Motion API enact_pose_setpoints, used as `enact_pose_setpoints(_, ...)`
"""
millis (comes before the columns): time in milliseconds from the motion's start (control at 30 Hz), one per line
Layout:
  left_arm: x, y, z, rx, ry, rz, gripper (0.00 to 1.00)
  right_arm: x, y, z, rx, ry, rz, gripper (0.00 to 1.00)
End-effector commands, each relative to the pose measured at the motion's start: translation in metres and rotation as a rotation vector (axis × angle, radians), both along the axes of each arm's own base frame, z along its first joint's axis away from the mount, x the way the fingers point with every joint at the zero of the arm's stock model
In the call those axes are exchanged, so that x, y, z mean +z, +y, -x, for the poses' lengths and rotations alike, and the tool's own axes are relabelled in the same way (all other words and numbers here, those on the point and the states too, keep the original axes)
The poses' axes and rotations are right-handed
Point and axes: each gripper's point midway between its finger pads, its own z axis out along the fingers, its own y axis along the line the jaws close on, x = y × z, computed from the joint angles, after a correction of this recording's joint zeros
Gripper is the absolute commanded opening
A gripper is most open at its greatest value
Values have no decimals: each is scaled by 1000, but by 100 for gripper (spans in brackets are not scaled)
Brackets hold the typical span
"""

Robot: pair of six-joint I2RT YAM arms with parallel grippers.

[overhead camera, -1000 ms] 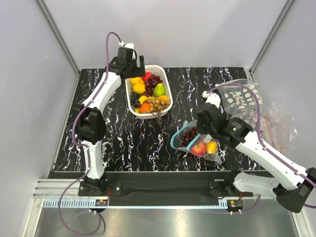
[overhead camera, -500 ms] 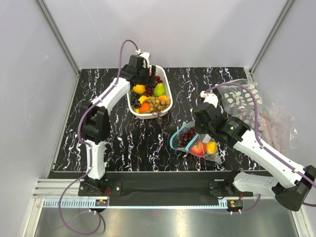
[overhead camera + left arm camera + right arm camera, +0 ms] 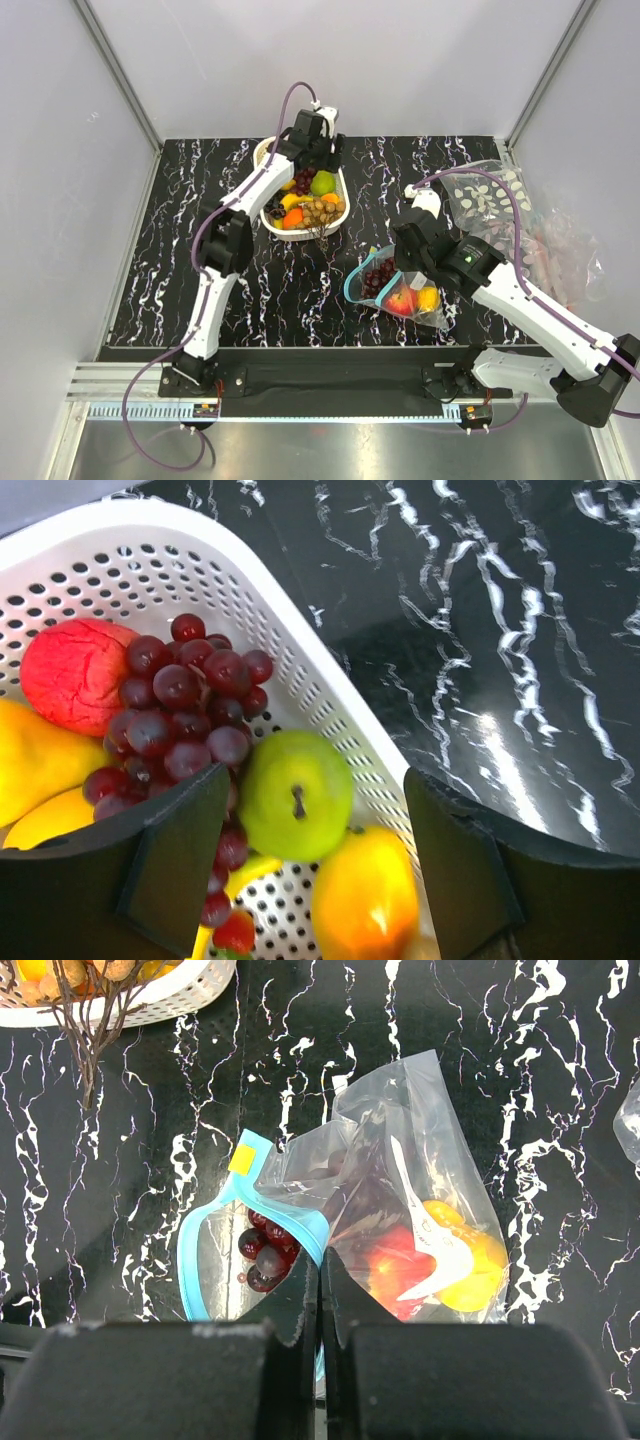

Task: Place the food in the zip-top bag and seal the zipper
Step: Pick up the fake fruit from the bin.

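We log left end effector (image 3: 315, 865) released, green round fruit (image 3: 295, 795) below between its fingers, in white basket (image 3: 290, 650) | right end effector (image 3: 320, 1285) clenched on zip-top bag (image 3: 410, 1150) at zipper (image 3: 195, 1250) | red apple (image 3: 392, 1270) inside bag, just ahead, on desk (image 3: 120, 1180)

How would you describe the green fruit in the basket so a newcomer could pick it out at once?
On the black marble table, find the white slotted basket at the far side. Against its right wall lies the green round fruit, under the open left tool. It is the only green piece, with a dark stem dimple, wedged between dark purple grapes and an orange-yellow fruit.
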Motion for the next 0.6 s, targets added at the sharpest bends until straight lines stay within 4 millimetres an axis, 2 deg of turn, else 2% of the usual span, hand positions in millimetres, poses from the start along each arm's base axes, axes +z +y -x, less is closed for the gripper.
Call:
enact_pose_setpoints(0,-3,8,-11,23,1,-31,74,11,6,-6,11,-48,-25,0)
enact_pose_setpoints(67,-14,7,-12,21,16,-36,73,10,6,-6,11,-46,-24,0)
enact_pose_setpoints(167,-21,5,-9,8,35,-37,59,11,7,-6,12,-48,-30,0)
enact_pose_setpoints(200,-22,5,-9,8,37,-34,50,10,7,-6,12,-47,-29,0)
enact_pose_setpoints(300,-23,3,-3,-5,58,-22,45,10,7,-6,14,-48,-29,0)
enact_pose_setpoints(333,-15,1,-2,-9,46,-10,39,10,7,-6,13,-48,-29,0)
enact_pose_setpoints(400,-16,1,3,-17,56,-2,32,9,7,-5,14,-47,-28,0)
enact_pose_setpoints(433,-7,2,5,-17,45,7,27,9,6,-5,11,-45,-26,0)
enact_pose_setpoints(567,16,1,17,-31,17,51,21,8,6,-5,10,-44,-26,0)
